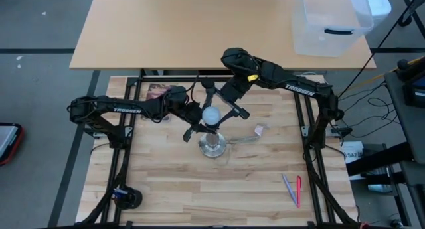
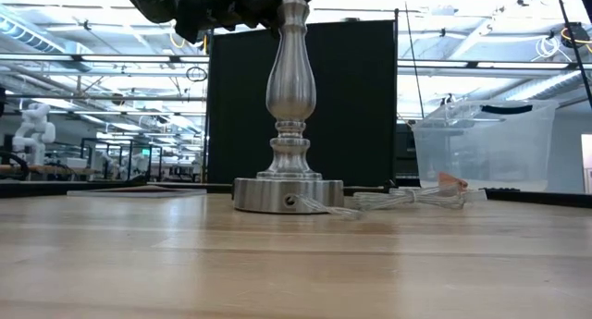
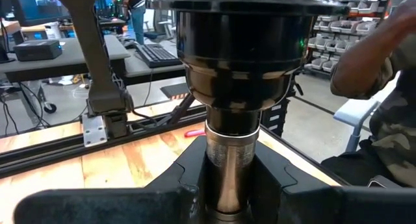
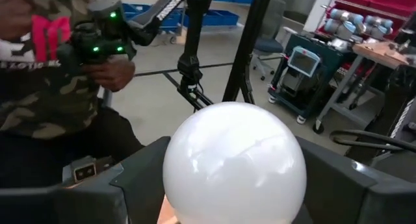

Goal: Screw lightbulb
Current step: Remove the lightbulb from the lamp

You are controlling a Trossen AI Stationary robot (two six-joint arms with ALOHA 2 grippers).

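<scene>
Bench (image 1: 166, 189) of pale wood carried a silvery lamp stand (image 2: 289, 125) near its middle, and everything turned on that stand. The left gripper (image 3: 227, 191) was closed round the stand's upper stem just under the dark socket (image 3: 234, 62), steadying it from the side. The right gripper (image 1: 219, 113) reached in from the far side, its fingers (image 4: 364, 185) set wide on either side of the lightbulb (image 4: 234, 162), close against its globe. The bulb sat directly above the socket, long axis upright and in line with the stand, so the right arm looked placed to do the turning. A clear power cord (image 1: 259, 130) lay just beside the stand's base.
</scene>
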